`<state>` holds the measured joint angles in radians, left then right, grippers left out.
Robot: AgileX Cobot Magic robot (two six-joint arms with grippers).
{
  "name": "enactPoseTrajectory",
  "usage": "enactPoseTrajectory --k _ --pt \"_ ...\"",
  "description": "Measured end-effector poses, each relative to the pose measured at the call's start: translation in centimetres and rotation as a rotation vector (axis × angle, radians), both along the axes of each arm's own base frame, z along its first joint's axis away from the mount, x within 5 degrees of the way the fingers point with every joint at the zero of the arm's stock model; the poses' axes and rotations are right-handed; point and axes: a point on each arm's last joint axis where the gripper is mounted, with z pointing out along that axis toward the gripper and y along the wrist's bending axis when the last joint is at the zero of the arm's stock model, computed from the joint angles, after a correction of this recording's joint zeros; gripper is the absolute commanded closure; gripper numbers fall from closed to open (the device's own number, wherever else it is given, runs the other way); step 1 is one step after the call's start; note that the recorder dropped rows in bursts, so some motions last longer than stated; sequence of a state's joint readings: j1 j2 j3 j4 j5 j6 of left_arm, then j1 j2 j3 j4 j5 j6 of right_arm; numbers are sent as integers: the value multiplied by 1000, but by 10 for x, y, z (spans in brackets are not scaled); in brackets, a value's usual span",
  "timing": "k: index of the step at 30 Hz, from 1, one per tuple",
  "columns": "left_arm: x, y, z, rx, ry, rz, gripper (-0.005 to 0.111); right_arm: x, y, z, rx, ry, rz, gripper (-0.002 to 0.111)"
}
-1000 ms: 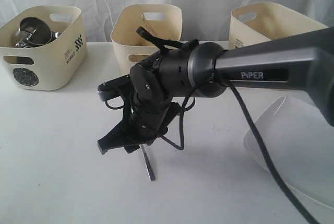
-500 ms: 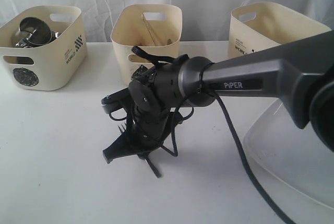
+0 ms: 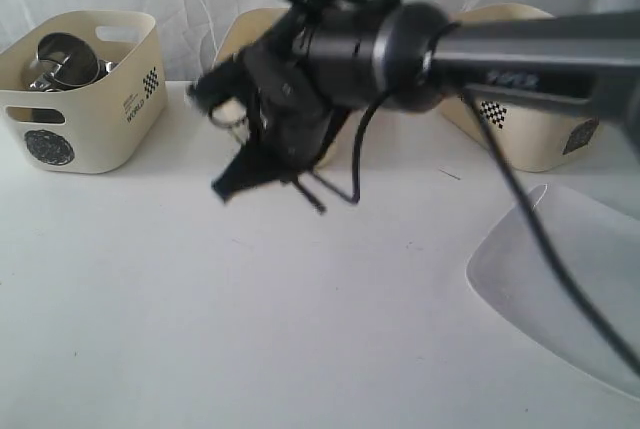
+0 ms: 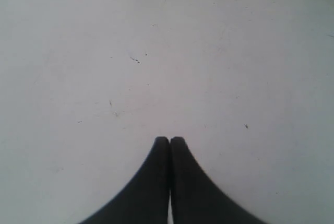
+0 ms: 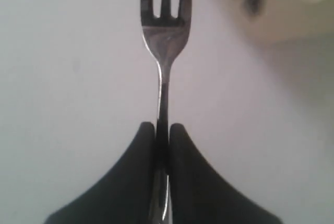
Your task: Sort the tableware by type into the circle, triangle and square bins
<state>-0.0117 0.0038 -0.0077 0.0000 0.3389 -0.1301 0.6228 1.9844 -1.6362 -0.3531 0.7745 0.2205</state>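
Right claw (image 5: 162, 129) is clamping the fork (image 5: 163, 36) by its handle, holding it above the desk (image 3: 150, 299). Next job, I reckon: lining up over the middle bin (image 3: 230, 37). Left claw (image 4: 170, 141) is sitting closed, empty.

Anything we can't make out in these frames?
Middle bin: exterior view, the right arm covers most of it; contents and marking unseen.
Fork: right wrist view, tine tips cut by the frame edge, handle end sticking out past the right gripper's fingers; blurred in the exterior view.
White plate: exterior view, cut off at the right edge.
Left bin: its wall hides most contents.
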Motion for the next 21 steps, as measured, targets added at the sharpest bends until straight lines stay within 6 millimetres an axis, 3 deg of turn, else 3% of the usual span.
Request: enactPoseTrajectory --k 4,9,13,17,21 --pt "0 0 0 0 0 0 106 24 -29 49 210 -214 -125 108" --pt "0 0 0 0 0 0 106 52 -58 61 493 -336 -285 108" --pt "0 0 0 0 0 0 106 75 -63 55 713 -448 -265 108" --pt "0 0 0 0 0 0 106 93 -55 42 937 -584 -134 108" --pt "0 0 0 0 0 0 106 111 -48 4 987 -598 -89 108"
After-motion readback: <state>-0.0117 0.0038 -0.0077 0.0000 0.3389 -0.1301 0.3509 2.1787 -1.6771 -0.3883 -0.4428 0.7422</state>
